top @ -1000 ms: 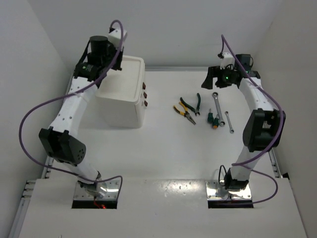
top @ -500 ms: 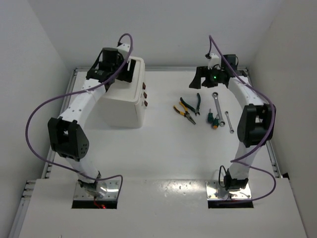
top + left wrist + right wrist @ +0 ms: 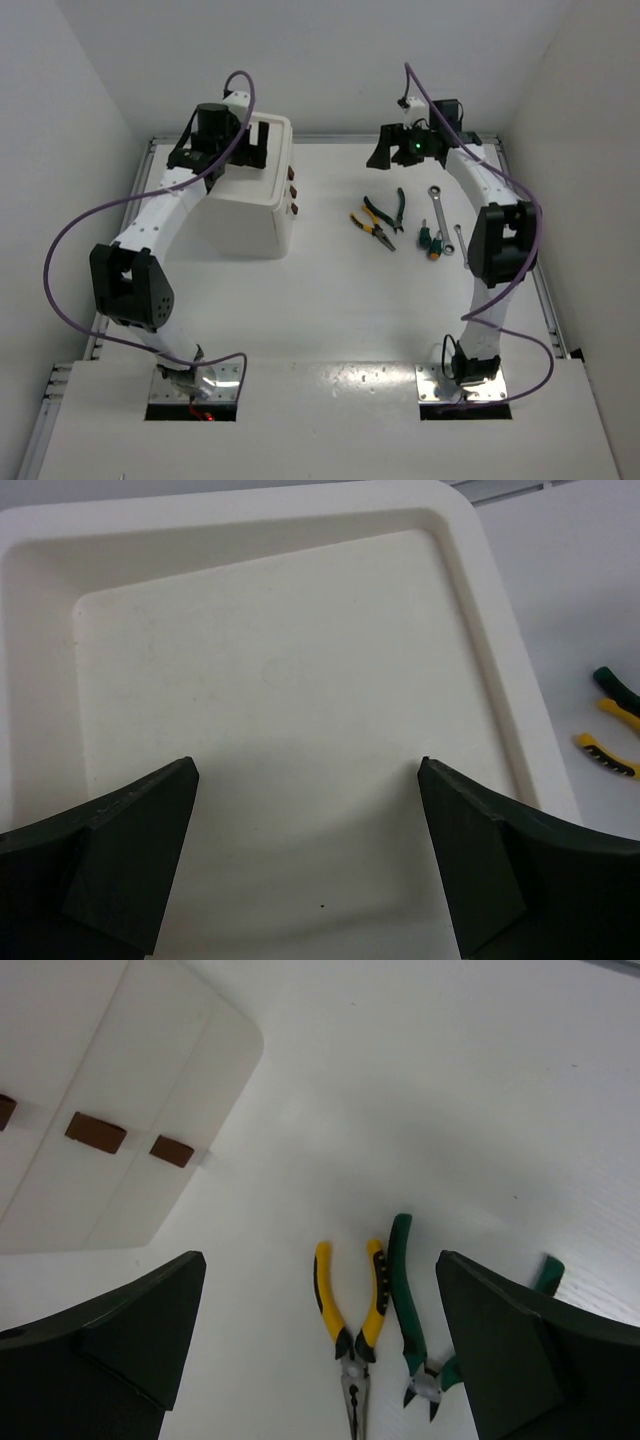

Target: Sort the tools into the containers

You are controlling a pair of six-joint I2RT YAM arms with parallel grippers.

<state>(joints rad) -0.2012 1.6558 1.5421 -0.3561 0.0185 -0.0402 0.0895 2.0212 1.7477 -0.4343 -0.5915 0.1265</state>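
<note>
The white drawer unit (image 3: 245, 215) stands at the back left, with three dark-red knobs (image 3: 293, 190) on its front. My left gripper (image 3: 256, 141) is open and empty over its shallow top tray (image 3: 500, 660), which holds nothing I can see. The yellow-handled pliers (image 3: 372, 228) and green-handled pliers (image 3: 387, 209) lie side by side on the table. Two wrenches (image 3: 438, 208) and two green screwdrivers (image 3: 430, 242) lie to their right. My right gripper (image 3: 386, 151) is open and empty above the table behind the pliers; in its wrist view the yellow pliers (image 3: 350, 1330) and green pliers (image 3: 405, 1300) lie between its fingers.
White walls close the table at the back and both sides. The drawer unit's front with its knobs (image 3: 95, 1132) shows at the left of the right wrist view. Pliers handles (image 3: 605, 740) show at the right edge of the left wrist view.
My right gripper has swung left, from over the wrenches to behind the pliers. My left gripper has moved right over the top tray. No tool has moved.
</note>
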